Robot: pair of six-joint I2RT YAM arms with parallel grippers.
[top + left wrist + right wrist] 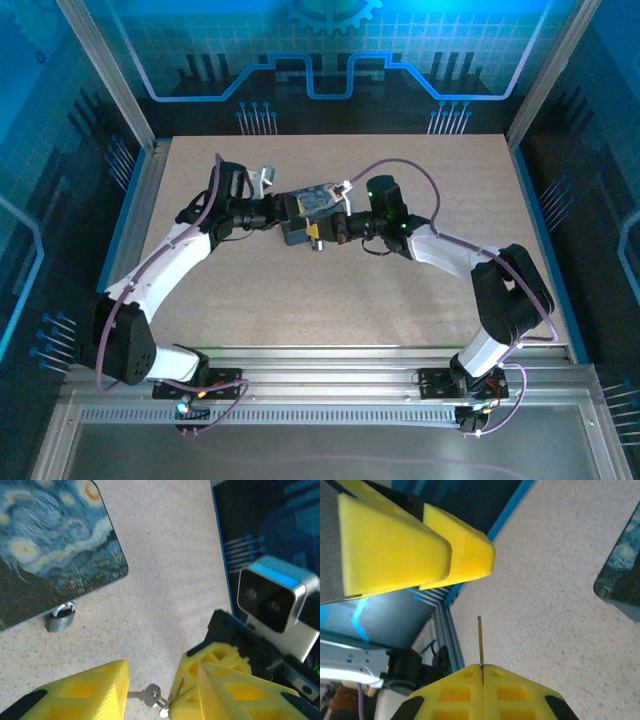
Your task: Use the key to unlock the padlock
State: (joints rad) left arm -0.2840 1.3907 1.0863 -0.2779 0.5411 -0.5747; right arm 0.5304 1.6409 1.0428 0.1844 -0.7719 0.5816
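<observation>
Small silver padlock touches the edge of the starry-print box. Right gripper pinches the small silver key (left gripper gapes).

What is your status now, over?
Left gripper open, beside key. Right gripper shut on key. Padlock shut, at box edge, apart from key. Bare table between them.
</observation>
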